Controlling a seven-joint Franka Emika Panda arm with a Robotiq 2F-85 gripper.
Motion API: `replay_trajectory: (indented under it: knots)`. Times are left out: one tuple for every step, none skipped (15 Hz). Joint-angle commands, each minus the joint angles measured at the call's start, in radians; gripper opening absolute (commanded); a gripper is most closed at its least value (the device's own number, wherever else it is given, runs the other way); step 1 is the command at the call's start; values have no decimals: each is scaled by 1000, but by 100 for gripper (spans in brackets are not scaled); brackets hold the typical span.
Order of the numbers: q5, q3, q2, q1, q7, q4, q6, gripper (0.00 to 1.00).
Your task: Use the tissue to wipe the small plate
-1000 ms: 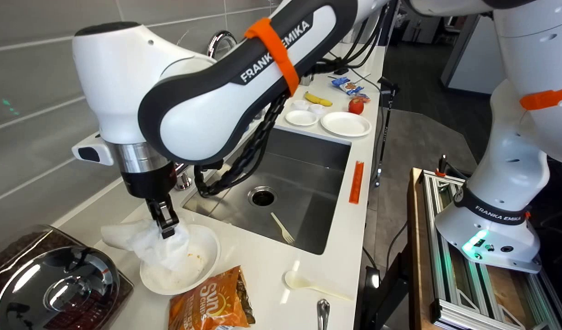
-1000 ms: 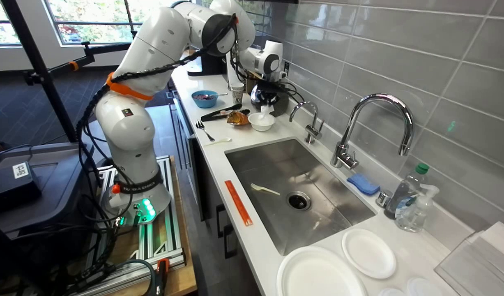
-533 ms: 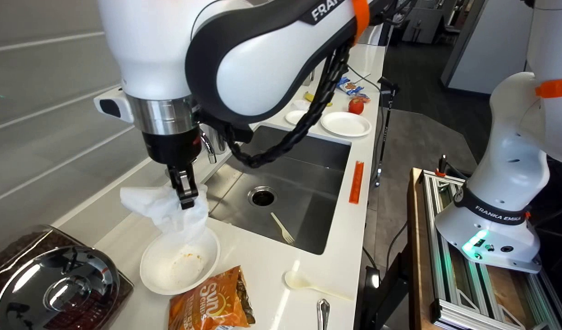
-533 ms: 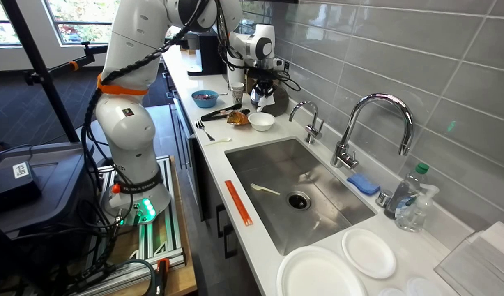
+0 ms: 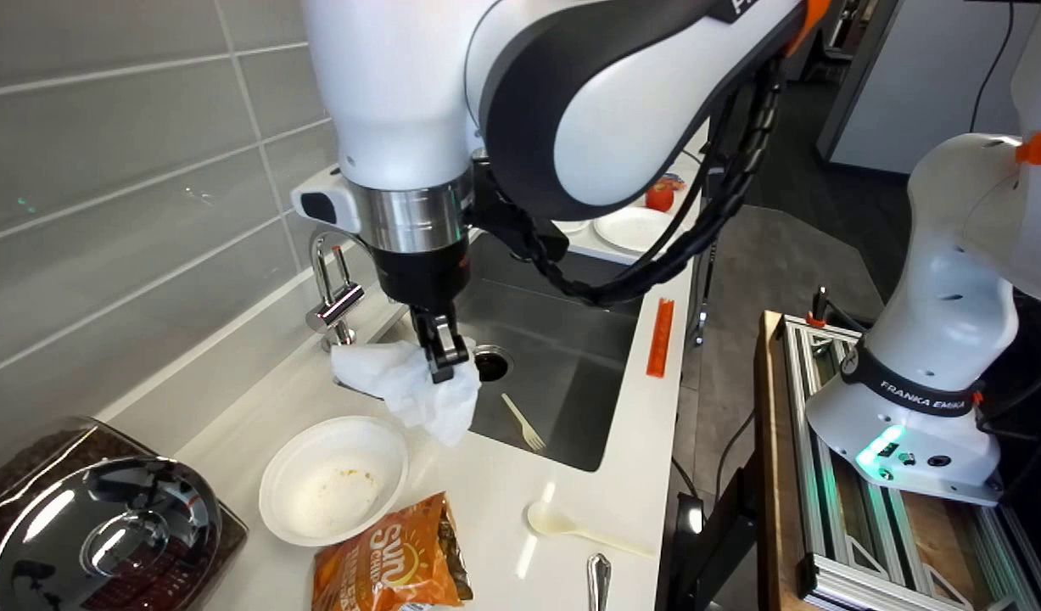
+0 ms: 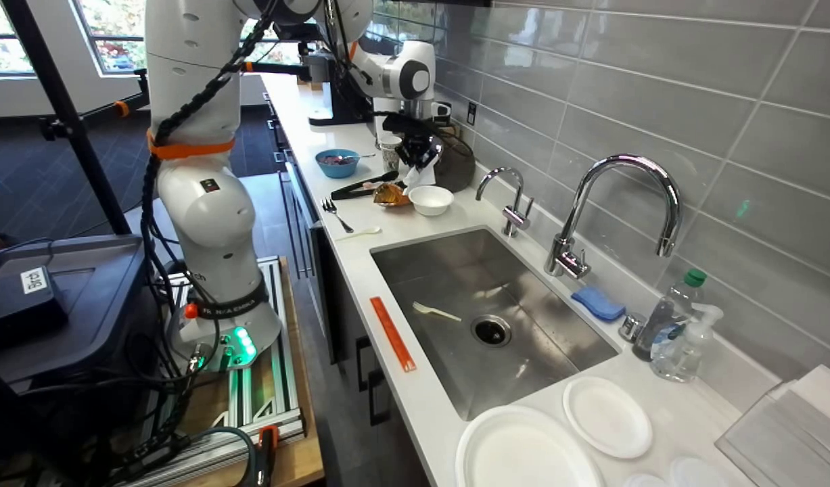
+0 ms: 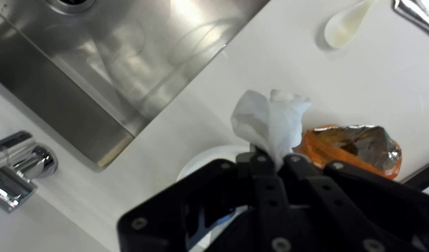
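Hanging between fingers (image 7: 265,173), tissue (image 7: 283,122) (crumpled)

The white countertop (image 5: 495,501) surrounds a steel sink (image 6: 469,365). Off one end of the sink sit a bowl (image 5: 333,481), Sun Chips bag (image 5: 384,560), plastic spoon (image 5: 549,518) and metal fork (image 6: 337,215); off its opposite end, two plates (image 6: 607,416); behind it, a blue sponge (image 6: 598,303); in front, an orange strip (image 5: 660,338).
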Motion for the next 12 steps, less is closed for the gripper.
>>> replay_trajectory:
  knots:
    - [72, 20, -61, -23, -17, -137, -1, 1]
    - [90, 22, -61, -25, -26, -160, 15, 1]
    - [104, 24, -58, -26, -27, -177, 19, 1]
    - [120, 24, -48, -30, -32, -191, 38, 1]
    - [130, 24, -40, -31, -29, -200, 51, 1]
    - [136, 22, -31, -33, -28, -210, 71, 1]
    - [138, 21, -21, -34, -20, -219, 101, 1]
    - [149, 22, -14, -37, -26, -226, 133, 1]
    - [162, 23, -2, -42, -29, -232, 176, 1]
    - [174, 22, 11, -45, -24, -234, 218, 1]
    - [195, 25, 24, -51, -31, -237, 260, 1]
    - [209, 26, 38, -55, -28, -236, 288, 1]
